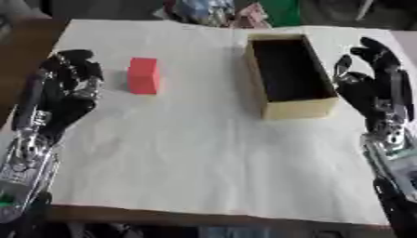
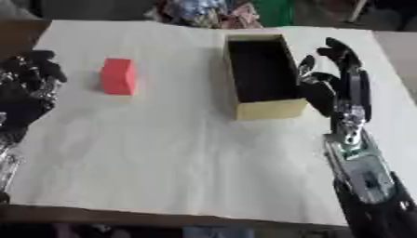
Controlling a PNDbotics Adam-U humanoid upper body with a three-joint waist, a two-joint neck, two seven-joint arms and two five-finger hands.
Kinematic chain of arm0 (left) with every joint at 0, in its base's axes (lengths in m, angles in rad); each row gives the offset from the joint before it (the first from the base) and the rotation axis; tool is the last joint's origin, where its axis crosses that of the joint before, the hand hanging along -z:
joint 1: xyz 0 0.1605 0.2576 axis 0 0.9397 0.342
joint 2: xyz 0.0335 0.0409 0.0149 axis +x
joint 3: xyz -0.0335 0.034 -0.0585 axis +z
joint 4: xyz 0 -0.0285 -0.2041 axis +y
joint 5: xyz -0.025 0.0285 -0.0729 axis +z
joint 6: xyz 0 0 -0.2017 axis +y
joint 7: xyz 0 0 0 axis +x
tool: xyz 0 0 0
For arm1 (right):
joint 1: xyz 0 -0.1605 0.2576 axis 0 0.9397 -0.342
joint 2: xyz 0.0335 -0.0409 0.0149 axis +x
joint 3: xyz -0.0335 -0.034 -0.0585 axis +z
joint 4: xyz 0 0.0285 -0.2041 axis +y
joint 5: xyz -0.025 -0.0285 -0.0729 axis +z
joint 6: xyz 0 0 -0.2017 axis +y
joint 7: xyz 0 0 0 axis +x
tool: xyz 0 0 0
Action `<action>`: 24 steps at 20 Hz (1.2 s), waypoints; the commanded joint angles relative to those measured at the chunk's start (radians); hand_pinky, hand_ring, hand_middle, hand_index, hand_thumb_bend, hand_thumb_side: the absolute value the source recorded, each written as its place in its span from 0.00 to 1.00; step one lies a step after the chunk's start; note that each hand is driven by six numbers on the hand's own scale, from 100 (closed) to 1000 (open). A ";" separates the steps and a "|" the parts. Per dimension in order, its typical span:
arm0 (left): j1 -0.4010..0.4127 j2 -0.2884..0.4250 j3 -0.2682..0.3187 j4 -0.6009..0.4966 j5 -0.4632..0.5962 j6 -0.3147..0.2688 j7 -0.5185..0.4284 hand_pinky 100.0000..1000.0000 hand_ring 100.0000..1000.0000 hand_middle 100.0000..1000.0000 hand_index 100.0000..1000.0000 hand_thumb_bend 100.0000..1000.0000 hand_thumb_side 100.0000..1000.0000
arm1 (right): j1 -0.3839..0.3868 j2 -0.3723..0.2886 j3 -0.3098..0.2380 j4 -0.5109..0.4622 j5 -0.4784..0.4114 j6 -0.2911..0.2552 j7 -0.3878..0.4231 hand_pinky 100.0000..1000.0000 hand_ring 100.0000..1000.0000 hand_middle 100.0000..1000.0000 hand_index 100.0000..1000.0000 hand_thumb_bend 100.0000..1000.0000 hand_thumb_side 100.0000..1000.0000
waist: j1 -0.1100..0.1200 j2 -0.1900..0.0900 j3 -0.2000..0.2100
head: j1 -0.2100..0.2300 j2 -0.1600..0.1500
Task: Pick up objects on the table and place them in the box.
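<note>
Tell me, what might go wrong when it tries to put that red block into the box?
The red block stands upright on the cloth, so the left hand, fingers relaxed above the table to its left, could tip it over or push it away while closing in. The box is narrow and looks light; the block might catch its rim, or the right hand, open right next to it, might nudge it out of place.
</note>
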 commanded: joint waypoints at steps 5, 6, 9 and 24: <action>-0.009 0.010 0.005 -0.013 0.000 -0.003 -0.004 0.73 0.49 0.47 0.66 0.05 0.03 | -0.014 -0.026 0.001 -0.024 -0.003 0.004 0.001 0.63 0.93 0.69 0.84 0.00 0.00 | 0.001 -0.012 0.000 | -0.002 -0.001; -0.009 0.010 0.005 -0.013 0.000 -0.003 -0.004 0.73 0.49 0.47 0.66 0.05 0.03 | -0.014 -0.026 0.001 -0.024 -0.003 0.004 0.001 0.63 0.93 0.69 0.84 0.00 0.00 | 0.001 -0.012 0.000 | -0.002 -0.002; -0.009 0.010 0.005 -0.013 0.000 -0.003 -0.004 0.73 0.49 0.47 0.66 0.05 0.03 | -0.015 -0.027 0.002 -0.025 -0.004 0.005 0.001 0.63 0.93 0.68 0.84 0.00 0.00 | 0.002 -0.011 -0.001 | -0.001 -0.008; -0.039 0.073 0.013 -0.036 -0.011 0.010 0.011 0.72 0.51 0.50 0.68 0.06 0.03 | -0.011 -0.033 0.001 -0.026 0.000 0.005 -0.001 0.63 0.93 0.68 0.84 0.00 0.00 | 0.012 -0.020 -0.009 | 0.001 -0.034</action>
